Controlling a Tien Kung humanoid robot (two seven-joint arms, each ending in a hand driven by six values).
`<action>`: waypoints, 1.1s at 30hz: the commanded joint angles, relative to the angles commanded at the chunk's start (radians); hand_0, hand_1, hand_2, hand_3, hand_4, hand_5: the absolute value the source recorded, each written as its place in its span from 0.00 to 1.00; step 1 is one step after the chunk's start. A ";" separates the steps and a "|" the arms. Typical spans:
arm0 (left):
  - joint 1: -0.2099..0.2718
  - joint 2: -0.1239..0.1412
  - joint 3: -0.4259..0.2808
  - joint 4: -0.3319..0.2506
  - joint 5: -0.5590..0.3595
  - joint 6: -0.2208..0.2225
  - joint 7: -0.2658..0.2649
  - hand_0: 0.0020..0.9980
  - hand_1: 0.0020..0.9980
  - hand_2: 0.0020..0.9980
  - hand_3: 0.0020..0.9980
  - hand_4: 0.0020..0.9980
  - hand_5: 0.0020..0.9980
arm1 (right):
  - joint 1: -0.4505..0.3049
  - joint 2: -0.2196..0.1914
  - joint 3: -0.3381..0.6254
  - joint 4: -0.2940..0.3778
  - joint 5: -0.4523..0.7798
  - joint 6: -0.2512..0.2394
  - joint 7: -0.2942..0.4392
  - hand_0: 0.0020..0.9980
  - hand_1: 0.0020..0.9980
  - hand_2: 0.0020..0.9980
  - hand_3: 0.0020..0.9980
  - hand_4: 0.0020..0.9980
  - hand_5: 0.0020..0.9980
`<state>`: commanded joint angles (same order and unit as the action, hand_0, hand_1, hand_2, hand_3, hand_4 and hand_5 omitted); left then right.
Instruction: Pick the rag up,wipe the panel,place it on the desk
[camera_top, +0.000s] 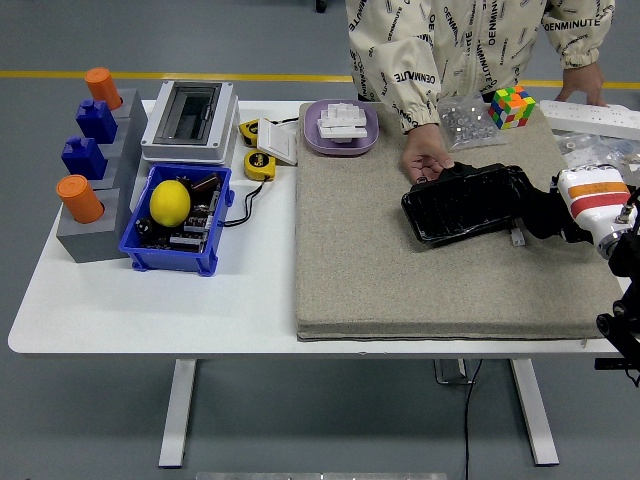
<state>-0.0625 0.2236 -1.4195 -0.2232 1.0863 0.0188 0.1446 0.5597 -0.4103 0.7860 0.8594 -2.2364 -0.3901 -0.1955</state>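
A glossy black panel (460, 205) lies tilted on the grey felt mat (380, 280), right of centre. A person's hand (424, 160) rests on its upper left corner. My right hand (548, 216), white-backed with an orange stripe, sits just off the panel's right end near the mat's right edge. Its dark fingers are curled on a dark rag (538, 208) that still touches the panel's right edge. The rag is hard to tell apart from the fingers. My left arm is out of sight.
A Rubik's cube (512, 106) and a bag of small parts (465, 120) lie behind the panel. A purple dish (342, 127), two tape measures (262, 163), a grey box (190, 118), a blue bin (215, 195) holding a lemon, and a peg block (95, 215) stand to the left.
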 joint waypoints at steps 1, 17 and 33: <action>0.000 0.000 0.000 0.000 0.000 0.000 0.000 0.60 0.64 0.66 0.56 0.63 0.45 | -0.003 -0.001 0.004 0.000 -0.001 0.000 0.000 0.27 0.36 0.41 0.42 0.95 0.00; 0.008 0.004 -0.002 -0.001 0.005 0.001 0.000 0.60 0.64 0.66 0.56 0.63 0.44 | -0.051 0.000 0.096 -0.001 -0.016 0.004 -0.003 0.27 0.36 0.41 0.42 0.95 0.00; 0.019 0.021 0.003 -0.002 0.011 0.002 0.000 0.60 0.64 0.66 0.56 0.63 0.44 | -0.092 -0.057 0.193 0.177 0.284 0.010 -0.236 0.28 0.36 0.41 0.42 0.95 0.00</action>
<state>-0.0432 0.2448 -1.4165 -0.2252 1.0969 0.0209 0.1447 0.4681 -0.4668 0.9788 1.0364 -1.9529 -0.3805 -0.4311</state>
